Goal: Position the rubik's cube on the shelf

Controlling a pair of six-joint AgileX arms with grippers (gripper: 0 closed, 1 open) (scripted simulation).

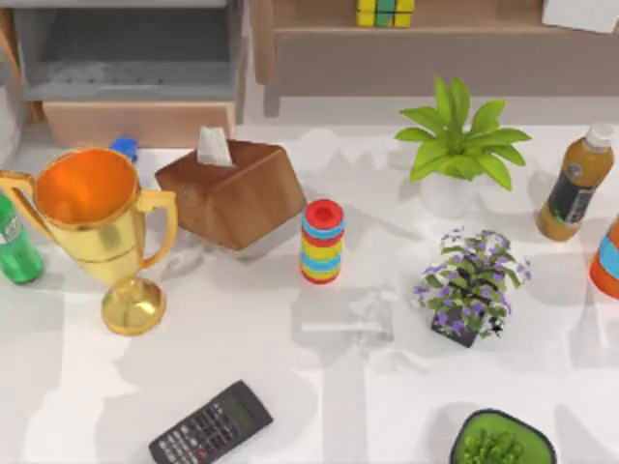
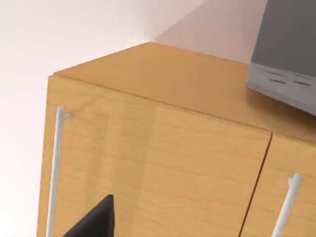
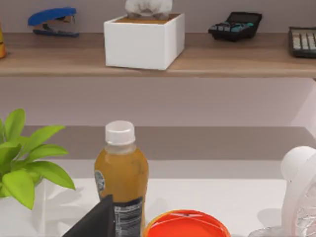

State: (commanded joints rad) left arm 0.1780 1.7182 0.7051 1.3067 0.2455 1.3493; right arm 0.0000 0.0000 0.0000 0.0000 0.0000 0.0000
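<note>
The rubik's cube (image 1: 385,12), with yellow, green and blue tiles, rests on the flat board of the light-brown wooden shelf (image 1: 445,39) at the back of the table, apart from both arms. The right wrist view faces the shelf board (image 3: 222,54) from low over the table's right side. A dark part of my right gripper (image 3: 96,221) juts in beside a brown juice bottle (image 3: 121,173). A dark part of my left gripper (image 2: 94,221) hangs in front of a wooden cabinet (image 2: 158,148) with white handles.
On the table stand a gold trophy (image 1: 97,227), a wooden tissue box (image 1: 232,191), a striped ring stack (image 1: 322,242), three potted plants (image 1: 455,145) (image 1: 471,283), a juice bottle (image 1: 574,184), a calculator (image 1: 211,425) and a green bottle (image 1: 14,246). A grey compartment (image 1: 126,53) sits back left.
</note>
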